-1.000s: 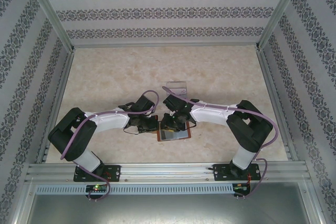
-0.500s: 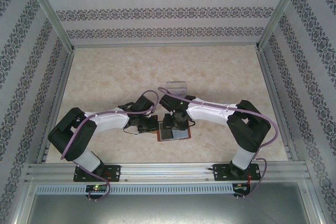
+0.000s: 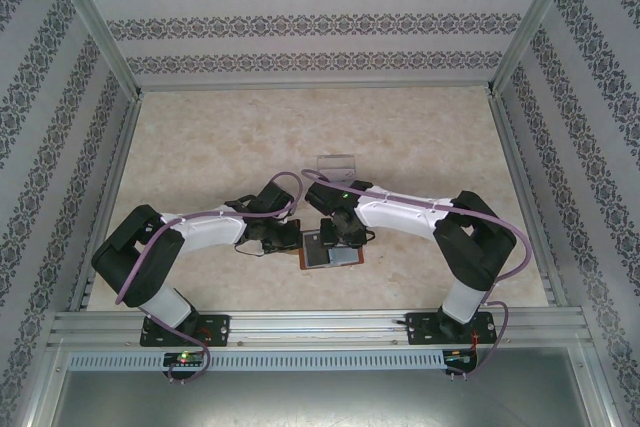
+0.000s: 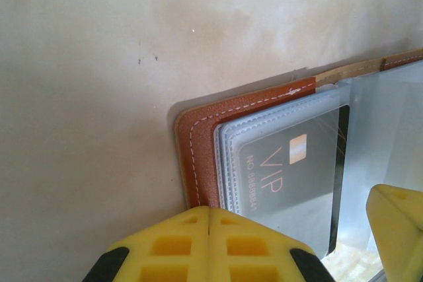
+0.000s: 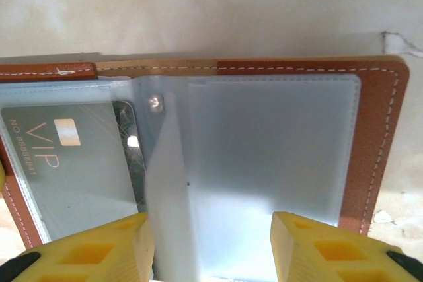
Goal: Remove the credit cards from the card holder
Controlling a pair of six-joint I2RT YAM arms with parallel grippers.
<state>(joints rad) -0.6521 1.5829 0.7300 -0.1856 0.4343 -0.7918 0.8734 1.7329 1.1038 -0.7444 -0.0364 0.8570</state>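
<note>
The reddish-brown card holder (image 3: 347, 260) lies open on the table between both arms. Its clear sleeves (image 5: 264, 143) are spread out, and one leaf (image 5: 165, 183) stands partly lifted near the spine. A dark credit card (image 4: 291, 176) marked VIP sits inside the left sleeve (image 5: 73, 163). My left gripper (image 4: 209, 211) is shut, its tips pinching the card holder's left brown border (image 4: 198, 143). My right gripper (image 5: 208, 226) hovers open over the right-hand sleeves, one finger on each side of the lifted leaf. Its yellow finger (image 4: 396, 222) shows beside the card.
A clear acrylic stand (image 3: 335, 165) stands just behind the card holder. The marble-patterned table (image 3: 200, 137) stretches to the left, right and back. Aluminium frame rails (image 3: 300, 322) and patterned walls enclose it.
My right gripper's jaws have opened wider over the sleeves, and its wrist has shifted slightly. The left gripper and the card holder have stayed in place.
</note>
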